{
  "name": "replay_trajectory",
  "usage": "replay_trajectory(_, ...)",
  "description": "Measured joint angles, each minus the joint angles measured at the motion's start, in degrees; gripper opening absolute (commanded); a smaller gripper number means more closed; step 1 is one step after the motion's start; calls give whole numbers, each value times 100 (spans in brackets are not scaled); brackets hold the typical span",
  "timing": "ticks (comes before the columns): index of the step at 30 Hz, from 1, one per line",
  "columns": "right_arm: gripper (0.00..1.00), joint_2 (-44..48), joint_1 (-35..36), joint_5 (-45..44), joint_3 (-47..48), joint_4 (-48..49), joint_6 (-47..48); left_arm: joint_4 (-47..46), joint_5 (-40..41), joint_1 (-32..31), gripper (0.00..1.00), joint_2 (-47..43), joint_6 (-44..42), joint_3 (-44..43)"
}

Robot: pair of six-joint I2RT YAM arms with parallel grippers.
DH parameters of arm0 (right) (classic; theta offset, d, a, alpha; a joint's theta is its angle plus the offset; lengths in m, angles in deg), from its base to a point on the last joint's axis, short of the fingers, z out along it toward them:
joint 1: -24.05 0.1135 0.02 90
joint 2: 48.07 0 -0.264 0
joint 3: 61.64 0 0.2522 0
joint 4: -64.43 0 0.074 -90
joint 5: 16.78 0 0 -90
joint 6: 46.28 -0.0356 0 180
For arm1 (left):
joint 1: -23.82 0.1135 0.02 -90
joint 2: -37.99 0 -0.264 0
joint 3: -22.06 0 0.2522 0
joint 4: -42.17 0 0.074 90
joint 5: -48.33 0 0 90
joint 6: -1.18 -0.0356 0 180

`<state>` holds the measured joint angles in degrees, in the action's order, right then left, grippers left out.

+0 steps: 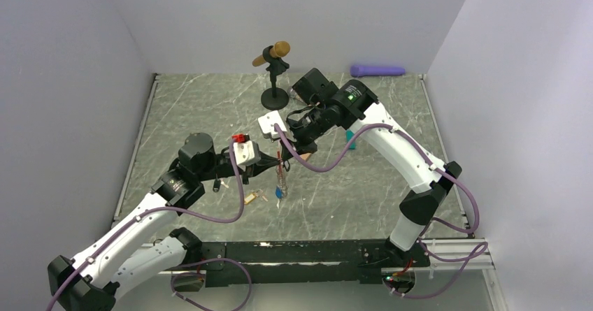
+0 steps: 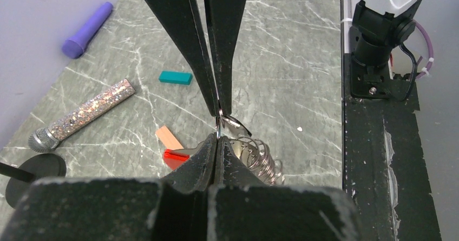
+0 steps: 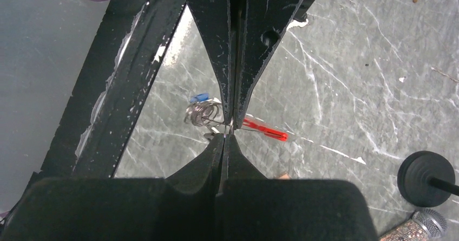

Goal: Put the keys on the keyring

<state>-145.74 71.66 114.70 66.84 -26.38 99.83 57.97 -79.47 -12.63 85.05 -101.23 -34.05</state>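
Note:
The keyring hangs between my two grippers above the table [image 1: 391, 206]. Its silvery coil [image 2: 261, 157] and red clip [image 2: 174, 156] show in the left wrist view, and the coil [image 3: 202, 114] and clip [image 3: 266, 130] show in the right wrist view. A blue-tagged key [image 3: 201, 97] hangs on it. My left gripper [image 2: 217, 139] is shut on the keyring's thin metal ring. My right gripper [image 3: 226, 134] is shut on the same ring from the opposite side, tip to tip. A black-tagged key [image 1: 218, 184] and a yellow-tagged key [image 1: 252, 198] lie on the table by the left arm.
A teal block [image 2: 175, 77], a tan wooden block [image 2: 169, 137] and a glittery microphone [image 2: 81, 116] lie beyond the grippers. A purple tube [image 1: 377, 70] lies at the back wall. A black stand [image 1: 275, 99] holding a wooden microphone stands at the back centre.

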Motion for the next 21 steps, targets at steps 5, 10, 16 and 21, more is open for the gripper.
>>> replay_trajectory(5,0,-15,0,109,0,0,2,125,-168,0,0,129,-138,-11)
replay_trajectory(10,0,-42,0,116,-2,0,-2,232,-280,0,0,164,-192,-11)
replay_trajectory(16,0,-63,0,107,-48,17,-22,232,-291,0,0,116,-199,-11)
replay_trajectory(21,0,-66,0,105,-103,20,-22,229,-293,0,0,55,-227,-11)
